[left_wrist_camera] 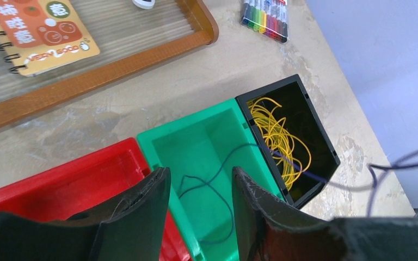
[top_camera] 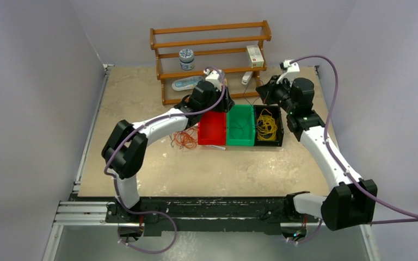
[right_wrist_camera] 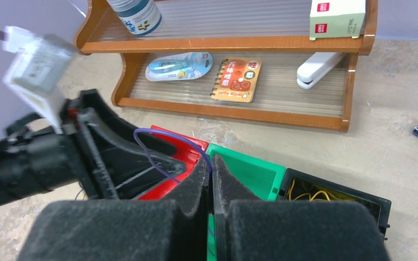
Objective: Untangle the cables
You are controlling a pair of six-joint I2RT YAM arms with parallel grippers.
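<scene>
A thin dark blue-purple cable [left_wrist_camera: 224, 187] lies partly in the green bin [left_wrist_camera: 196, 141]. From there it runs loosely over the black bin [left_wrist_camera: 326, 147] and off to the right. My left gripper [left_wrist_camera: 200, 173] hangs open just above the green bin, with the cable below the gap and nothing between the fingers. My right gripper [right_wrist_camera: 211, 166] is shut on the same dark cable [right_wrist_camera: 151, 156], which loops out to the left of its tips. Yellow cables [top_camera: 266, 128] lie coiled in the black bin. Orange-red cables [top_camera: 184, 138] sit on the table left of the red bin [top_camera: 212, 128].
A wooden shelf [top_camera: 212, 54] stands behind the bins with a jar [top_camera: 186, 58], a box [top_camera: 254, 55], a notebook [right_wrist_camera: 237, 80] and a stapler [right_wrist_camera: 318, 69]. A pack of markers [left_wrist_camera: 265, 19] lies on the table near the shelf's right end.
</scene>
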